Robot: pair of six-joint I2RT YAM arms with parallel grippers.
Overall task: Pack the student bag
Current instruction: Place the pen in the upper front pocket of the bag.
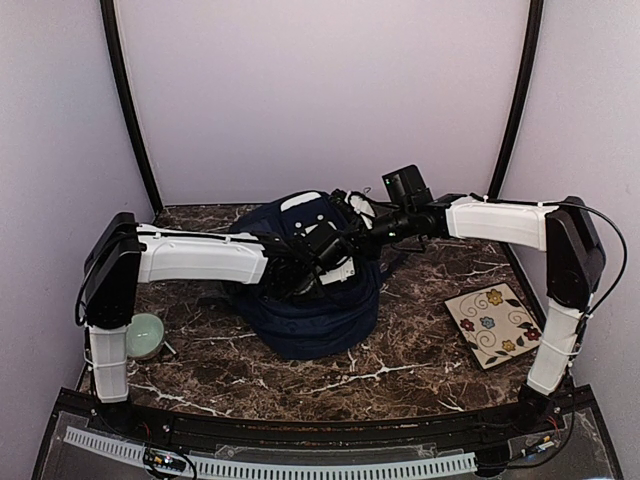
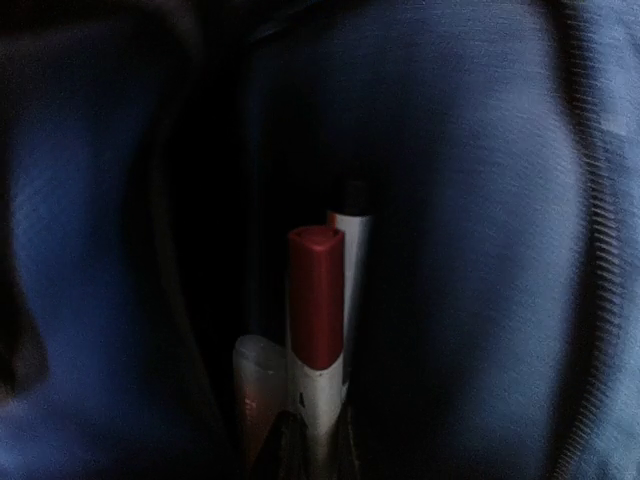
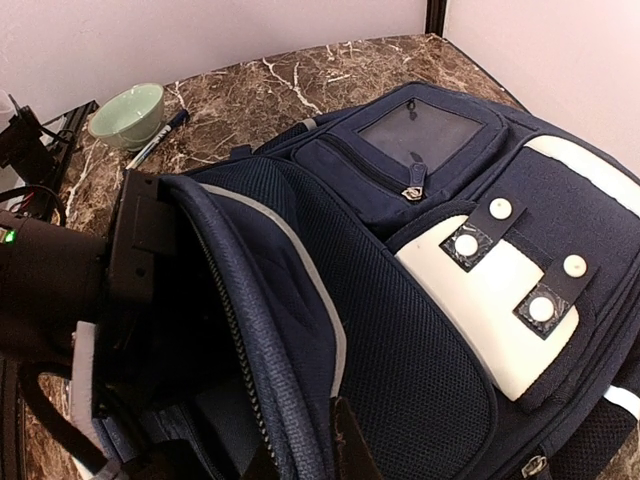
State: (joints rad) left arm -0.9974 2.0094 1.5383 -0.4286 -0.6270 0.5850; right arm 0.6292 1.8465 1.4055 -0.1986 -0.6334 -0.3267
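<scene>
Inside student bag [image 2: 480, 200], one red-capped pen [image 2: 316, 300]

The dark marble table [image 1: 400, 370] carries the student bag [image 1: 320, 320], a green bowl [image 1: 147, 335] and a floral tile [image 1: 495, 325].

My left gripper is buried inside the student bag [image 1: 318, 318] at mid-frame of the top view, fingertips seen only in the left wrist view, grip unreadable. Left wrist view: fabric blurred, centre black. The red-capped marker [image 2: 316, 300] and grey pen [image 2: 352, 262] are cut off by the bottom edge; the pale cap [image 2: 262, 385] at lower centre is unidentifiable. My right gripper [image 3: 310, 455] shows only dark tips, cropped at the bottom edge. The green bowl [image 1: 150, 335] is beside my left arm [image 1: 200, 258].
</scene>
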